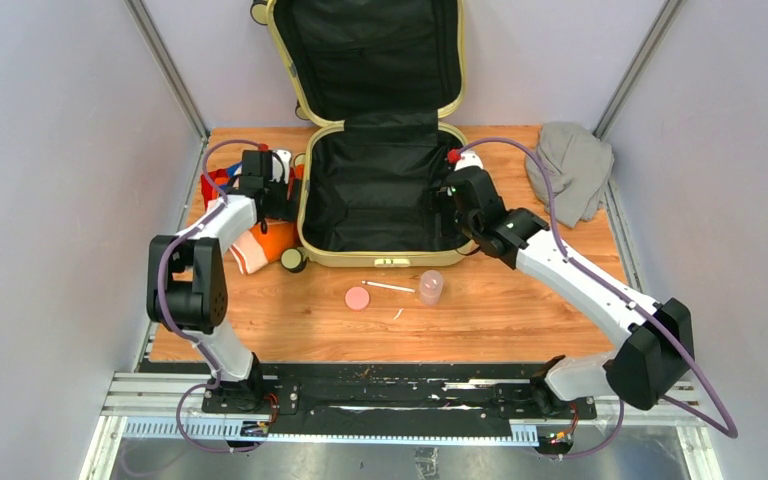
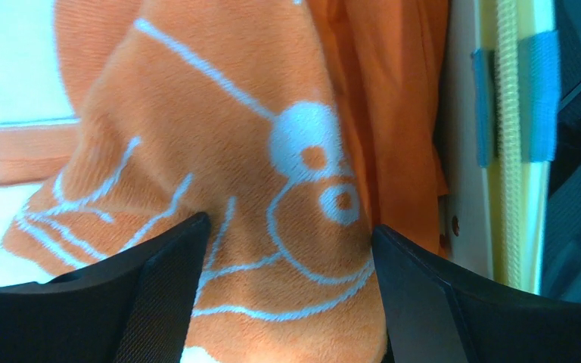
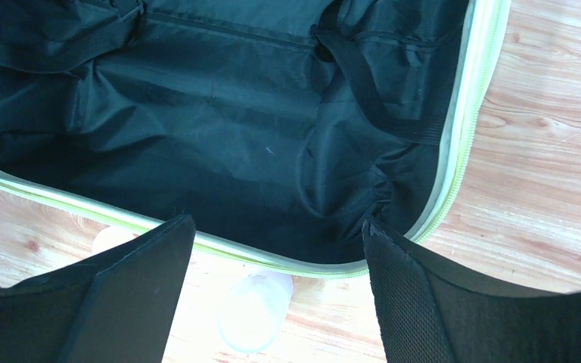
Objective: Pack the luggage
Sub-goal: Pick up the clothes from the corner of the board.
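Suitcase [image 1: 375,190]: far middle of worktop [image 1: 500,310], lying open with its lid propped up against the back wall, so the black lining faces up for loading; nothing inside.
Right jaws: wide open and empty, over the suitcase's near right corner; probably placed to help there.
Left jaws: just left of the suitcase, spread either side of orange cloth [image 2: 219,136]; cloth fills the gap, cannot tell if it is pinched; likely the first item to go in.
Loose items: pink disc [image 1: 357,298], clear cup [image 1: 430,287] and white stick [image 1: 388,287] in front of the near rim, grey garment [image 1: 572,165] far right; all unpacked.

Luggage [image 1: 380,258] lid's top beyond frame edge
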Action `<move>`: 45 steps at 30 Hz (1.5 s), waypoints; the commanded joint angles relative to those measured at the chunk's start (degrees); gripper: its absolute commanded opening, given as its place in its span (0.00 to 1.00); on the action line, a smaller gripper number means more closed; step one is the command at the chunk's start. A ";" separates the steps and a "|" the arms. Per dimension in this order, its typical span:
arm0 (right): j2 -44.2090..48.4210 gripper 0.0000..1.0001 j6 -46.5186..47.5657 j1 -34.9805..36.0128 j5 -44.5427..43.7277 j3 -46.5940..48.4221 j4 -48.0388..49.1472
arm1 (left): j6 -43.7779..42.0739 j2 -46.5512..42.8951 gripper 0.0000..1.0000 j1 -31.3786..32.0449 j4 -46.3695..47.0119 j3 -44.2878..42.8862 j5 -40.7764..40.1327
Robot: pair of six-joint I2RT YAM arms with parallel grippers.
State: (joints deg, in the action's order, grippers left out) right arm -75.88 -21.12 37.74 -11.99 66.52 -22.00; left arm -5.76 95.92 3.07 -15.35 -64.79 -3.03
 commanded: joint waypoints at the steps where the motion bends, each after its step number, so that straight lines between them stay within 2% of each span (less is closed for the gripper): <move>1: -1.56 0.85 0.92 1.29 1.28 2.18 -1.91 | 0.64 4.09 0.82 -0.25 -1.06 -0.03 2.67; 3: -2.21 0.85 0.75 1.44 1.92 2.65 -1.92 | 0.75 5.00 0.82 -0.25 -1.22 -0.25 2.68; 5: -3.06 0.85 0.65 1.94 2.41 3.41 -1.91 | 0.55 5.72 0.76 -0.26 -1.57 -0.73 2.06; 9: -4.44 0.84 0.47 3.34 3.20 5.29 -1.91 | -1.14 4.31 0.43 -0.26 -1.15 -0.85 -1.30; 13: -5.97 0.82 -0.30 3.96 5.53 7.63 -1.80 | -2.72 0.45 0.05 -0.92 -2.20 -0.36 -0.20; 14: -6.48 0.82 -0.77 4.01 6.55 8.32 -1.63 | -2.88 -0.48 0.00 -1.33 -3.01 -0.47 0.31; 17: -8.36 0.82 -2.72 4.44 10.68 11.19 -0.55 | -2.84 -3.84 0.00 -3.70 -5.96 -1.13 3.78; 22: -12.99 0.84 -6.33 7.61 16.82 17.59 1.65 | -2.10 -11.57 0.00 -8.14 -13.18 -2.39 14.76; 27: -18.72 0.91 -7.56 12.97 22.73 21.28 8.03 | -0.24 -19.37 0.00 -8.43 -16.52 0.08 22.20; 32: -24.10 1.00 -9.56 17.69 26.08 21.25 16.60 | 2.43 -21.52 0.00 -8.34 -17.05 2.15 28.22; 37: -26.79 1.00 -9.97 21.63 21.90 20.79 23.44 | 4.13 -20.62 0.00 -8.43 -16.37 3.43 31.48; 45: -31.24 1.00 -9.17 22.91 14.54 22.33 24.07 | 9.94 -17.05 0.00 -8.32 -12.20 2.86 39.42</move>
State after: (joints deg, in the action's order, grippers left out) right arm -104.38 -30.24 60.29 7.86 86.98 0.21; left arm 0.67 77.32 -5.39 -30.44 -61.06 30.06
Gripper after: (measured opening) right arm 0.999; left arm 0.053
